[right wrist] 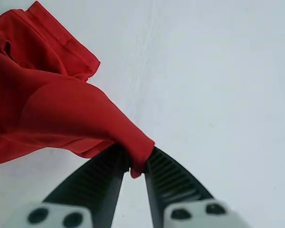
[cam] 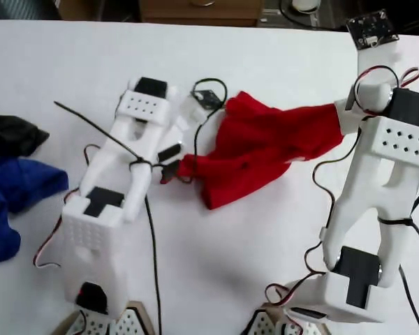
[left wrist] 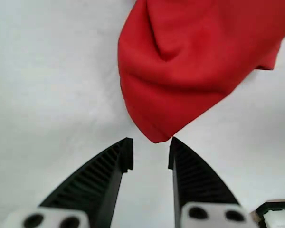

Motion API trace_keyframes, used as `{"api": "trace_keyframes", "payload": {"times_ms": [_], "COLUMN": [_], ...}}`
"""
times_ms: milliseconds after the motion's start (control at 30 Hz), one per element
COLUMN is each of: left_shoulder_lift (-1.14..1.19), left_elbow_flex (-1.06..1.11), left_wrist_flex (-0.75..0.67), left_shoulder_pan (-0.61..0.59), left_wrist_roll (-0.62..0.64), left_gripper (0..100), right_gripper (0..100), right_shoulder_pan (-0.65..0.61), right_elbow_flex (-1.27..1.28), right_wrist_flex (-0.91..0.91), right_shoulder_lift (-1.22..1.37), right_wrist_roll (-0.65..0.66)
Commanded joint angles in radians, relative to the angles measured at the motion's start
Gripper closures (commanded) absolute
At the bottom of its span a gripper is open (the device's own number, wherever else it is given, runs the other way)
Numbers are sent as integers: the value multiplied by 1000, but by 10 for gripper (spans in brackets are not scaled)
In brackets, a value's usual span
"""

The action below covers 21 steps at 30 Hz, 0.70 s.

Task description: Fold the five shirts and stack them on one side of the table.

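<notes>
The red shirt (cam: 265,143) lies crumpled mid-table (cam: 230,258), its long axis running across from one arm to the other. The right gripper (right wrist: 137,164) is clamped on one end, with a bunch of cloth pinched between its closed fingers. In the high view that end is drawn up toward the arm while the rest sags back onto the table. The opposite end tapers to a corner that points straight at the left gripper (left wrist: 150,153), which is parted by a modest gap and holds nothing. The corner's tip sits right at the mouth of that gap, and I cannot tell whether it touches either finger. The left arm is therefore the nearer one for the free end, and the cloth lies directly ahead along its line of reach. A short push forward before closing would likely secure the corner, so that both arms could then stretch the shirt flat. A blue shirt (cam: 14,188) and a black shirt (cam: 10,132) lie bunched at the table's edge beyond the left arm, well apart from both grippers.
</notes>
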Motion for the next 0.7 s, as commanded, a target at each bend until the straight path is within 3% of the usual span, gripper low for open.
{"api": "trace_keyframes", "payload": {"times_ms": [0,200,567,667], "left_shoulder_lift": [-6,-8,-8,-9], "left_elbow_flex": [58,166,177,171], "left_wrist_flex": [-54,-146,-230,-250], "left_shoulder_pan": [9,11,61,74], "left_wrist_roll": [-9,-3,2,63], "left_gripper": [846,846,846,845], "right_gripper": [977,977,977,977], "right_shoulder_pan": [7,7,5,5], "right_elbow_flex": [-2,-2,-2,-2], "right_wrist_flex": [-16,-16,-10,-10], "right_shoulder_lift": [-54,-54,-54,-54], "right_wrist_roll": [-2,0,-2,-2]}}
